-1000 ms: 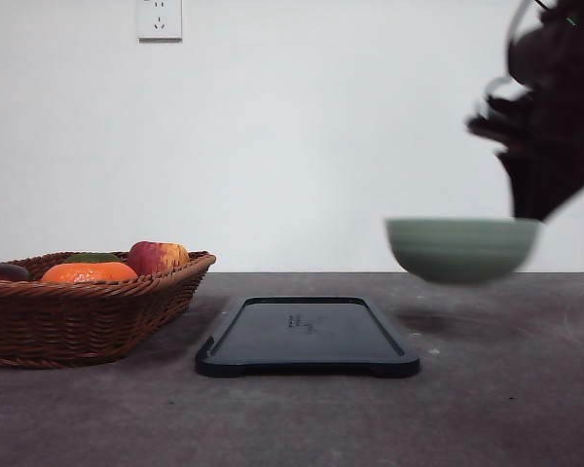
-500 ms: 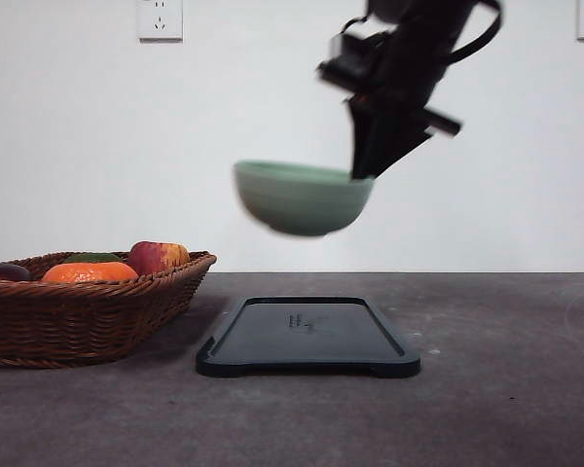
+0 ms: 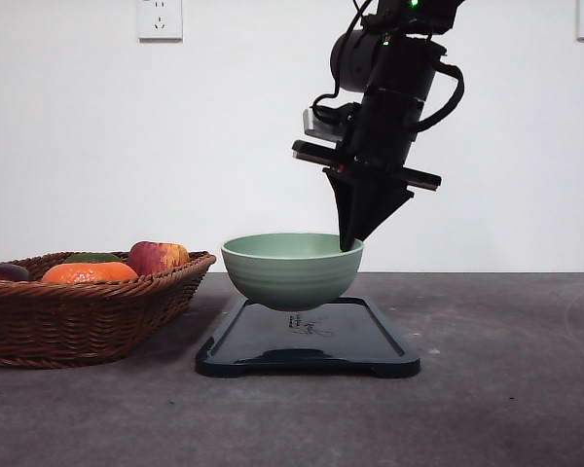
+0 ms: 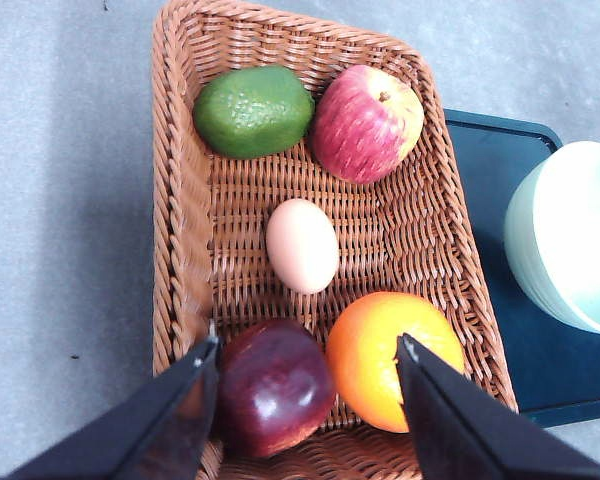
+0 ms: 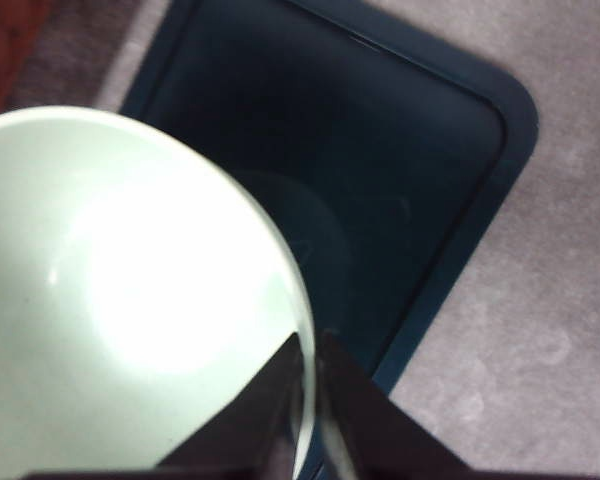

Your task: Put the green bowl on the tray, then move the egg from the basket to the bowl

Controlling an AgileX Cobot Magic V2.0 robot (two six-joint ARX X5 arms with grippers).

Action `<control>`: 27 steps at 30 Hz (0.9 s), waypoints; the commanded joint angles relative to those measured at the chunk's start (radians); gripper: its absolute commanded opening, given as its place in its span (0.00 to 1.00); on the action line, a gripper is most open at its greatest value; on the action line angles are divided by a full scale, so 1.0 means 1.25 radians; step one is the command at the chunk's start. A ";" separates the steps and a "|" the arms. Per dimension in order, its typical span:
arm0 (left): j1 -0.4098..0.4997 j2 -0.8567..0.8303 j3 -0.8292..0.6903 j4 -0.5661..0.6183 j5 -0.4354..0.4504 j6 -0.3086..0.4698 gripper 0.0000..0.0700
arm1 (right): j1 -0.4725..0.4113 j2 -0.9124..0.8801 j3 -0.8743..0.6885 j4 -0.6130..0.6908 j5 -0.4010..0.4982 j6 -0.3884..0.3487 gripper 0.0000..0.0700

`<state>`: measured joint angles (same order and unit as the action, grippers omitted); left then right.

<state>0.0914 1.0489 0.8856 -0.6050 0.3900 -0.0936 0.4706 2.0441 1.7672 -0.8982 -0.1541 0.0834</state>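
My right end effector (image 3: 348,243) is clamped on the rim of the green bowl (image 3: 290,272), one finger inside the wall and one outside, at about 3 o'clock on the rim as the front view shows it. From my right wrist camera the two dark fingers (image 5: 270,410) pinch the pale edge of the green bowl (image 5: 110,300) between them, with the tray (image 5: 400,200) spread underneath. In the front view the bowl sits upright directly over the tray (image 3: 370,345); its base looks to be at or just above the tray floor, and I cannot tell whether it touches. The tray lies flat on the grey surface (image 3: 506,389).

My left end effector (image 4: 305,400) is spread wide, holding nothing, and hangs over the basket (image 4: 180,200). Seen from my left wrist camera, the egg (image 4: 302,245) lies near the middle of the basket floor, apart from the other fruit. From the egg, a green avocado-like fruit (image 4: 253,111) lies at about 11 o'clock and a red-yellow apple (image 4: 367,122) at about 1 o'clock, these two touching each other. A dark red apple (image 4: 273,387) is at about 6 o'clock and an orange (image 4: 392,355) at about 5 o'clock, both between my spread fingers. In the front view the basket (image 3: 88,316) stands at 9 o'clock from the tray, just beside it.
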 commanded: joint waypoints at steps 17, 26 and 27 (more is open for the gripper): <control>0.000 0.007 0.019 -0.002 0.003 -0.001 0.50 | 0.006 0.030 0.034 -0.021 0.002 0.005 0.26; 0.000 0.007 0.019 -0.003 0.003 -0.001 0.50 | 0.005 -0.078 0.029 0.006 0.071 -0.005 0.26; 0.000 0.007 0.019 -0.003 0.003 -0.001 0.50 | 0.005 -0.088 0.021 0.020 0.065 -0.005 0.26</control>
<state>0.0914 1.0489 0.8856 -0.6109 0.3901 -0.0944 0.4706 1.9166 1.7809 -0.8853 -0.0706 0.0822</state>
